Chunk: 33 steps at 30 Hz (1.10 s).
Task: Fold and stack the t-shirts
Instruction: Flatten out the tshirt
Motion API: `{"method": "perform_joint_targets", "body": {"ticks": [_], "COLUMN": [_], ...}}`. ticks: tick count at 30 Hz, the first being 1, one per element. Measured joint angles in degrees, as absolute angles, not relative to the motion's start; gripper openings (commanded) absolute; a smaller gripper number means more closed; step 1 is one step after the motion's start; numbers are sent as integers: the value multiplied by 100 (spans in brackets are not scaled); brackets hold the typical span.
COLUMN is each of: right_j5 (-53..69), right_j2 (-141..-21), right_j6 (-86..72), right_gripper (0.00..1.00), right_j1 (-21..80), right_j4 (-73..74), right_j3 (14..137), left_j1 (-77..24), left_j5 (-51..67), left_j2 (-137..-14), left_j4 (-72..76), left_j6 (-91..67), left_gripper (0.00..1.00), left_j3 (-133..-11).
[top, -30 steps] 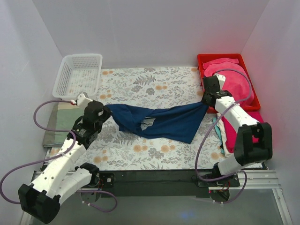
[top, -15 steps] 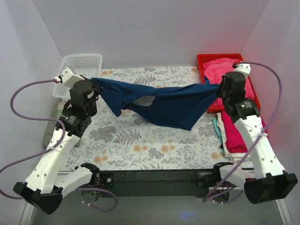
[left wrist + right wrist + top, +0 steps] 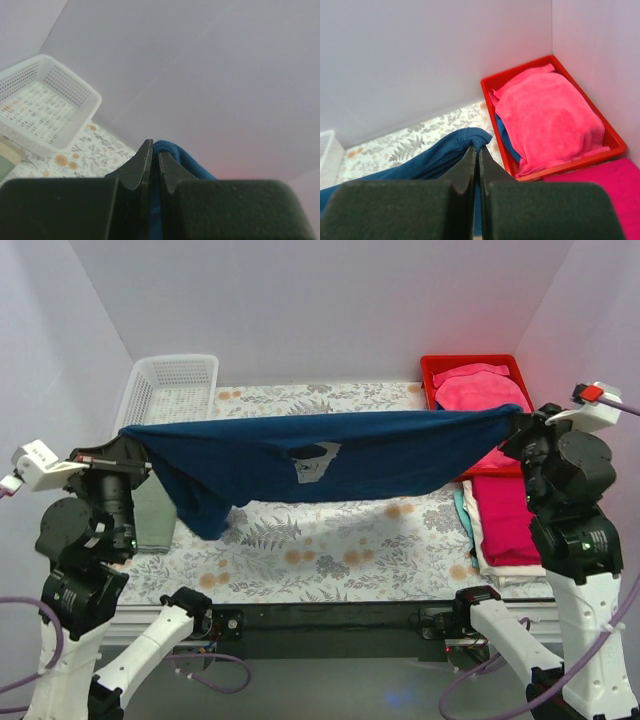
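- Both my left hand [image 3: 128, 443] and right hand [image 3: 515, 422] are clamped on the navy shirt [image 3: 400, 455], stretched above the surface [image 3: 330, 540].
- Folding it is not yet done; folded pink shirts [image 3: 505, 520] lie at right.

Plain white walls [image 3: 320, 310]; floral-print tabletop [image 3: 330, 540].

Navy t-shirt [image 3: 380, 455] spread wide midair, pale print [image 3: 312, 462] showing; magenta t-shirts [image 3: 505, 520] folded, right.
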<state>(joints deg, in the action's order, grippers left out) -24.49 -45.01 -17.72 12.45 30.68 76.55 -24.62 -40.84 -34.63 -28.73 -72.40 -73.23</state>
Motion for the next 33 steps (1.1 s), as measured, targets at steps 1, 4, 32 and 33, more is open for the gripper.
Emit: {"method": "perform_joint_targets", "body": {"ticks": [1, 4, 32, 33], "right_j5": [-2405, -2329, -3065, -3074], "right_j2": [-4460, -4392, -8772, -8862], "right_j6": [-1769, -1737, -2226, -2220], "right_gripper": [1, 1, 1, 1], "right_j1": [1245, 1245, 965, 926], "right_j4": [3116, 3232, 1267, 1205], "right_j3": [7765, 8283, 6248, 6351], "left_j1": [-2462, -2462, -1949, -1907], "left_j5": [-4029, -3863, -3848, -3809], "left_j2": [-3352, -3155, -9996, -10256], "left_j4": [-2928, -3114, -735, -637], "left_j6": [-7282, -7395, -8809, -8761], "left_gripper": [0, 0, 0, 0], "left_j3": [-7332, -7384, -6069, -6302]}}
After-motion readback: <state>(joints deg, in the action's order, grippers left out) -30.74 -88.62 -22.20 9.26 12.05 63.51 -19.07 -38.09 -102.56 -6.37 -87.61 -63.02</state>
